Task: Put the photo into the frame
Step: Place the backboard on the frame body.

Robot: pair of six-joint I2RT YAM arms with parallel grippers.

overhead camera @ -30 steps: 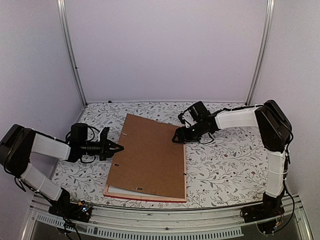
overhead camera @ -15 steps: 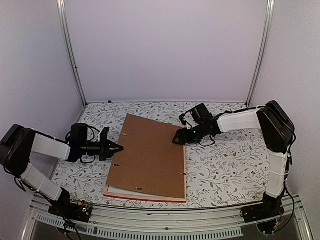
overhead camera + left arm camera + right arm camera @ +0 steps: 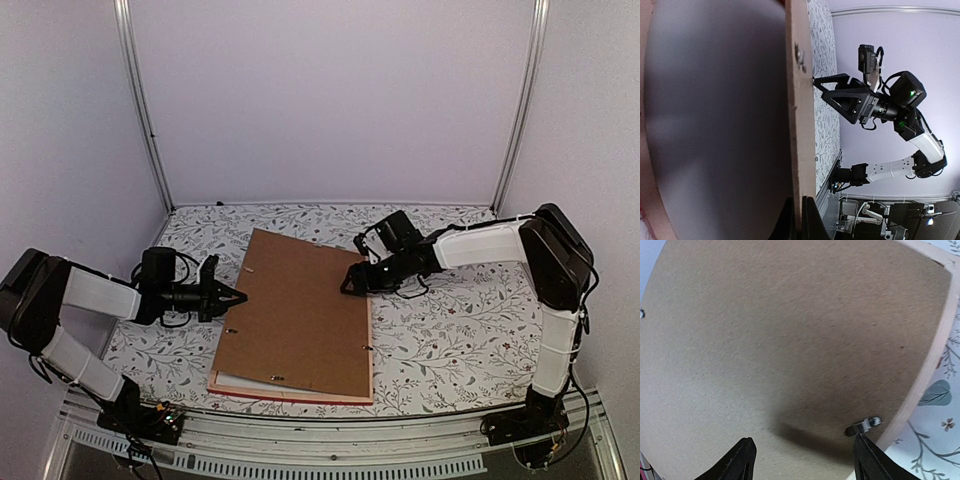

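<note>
The frame (image 3: 300,397) lies back-up in the middle of the table (image 3: 450,320), the brown backing board (image 3: 300,310) covering it
The right gripper (image 3: 348,286) hovers spread over the board's far right edge, beside a metal turn clip (image 3: 863,426); the left gripper (image 3: 238,296) pinches the board's left edge; a white sheet edge (image 3: 232,381) peeks out at the near left corner; the photo itself is hidden.

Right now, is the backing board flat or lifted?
The backing board is lifted at its left edge, which the left gripper pinches; white shows beneath its near corner.
</note>
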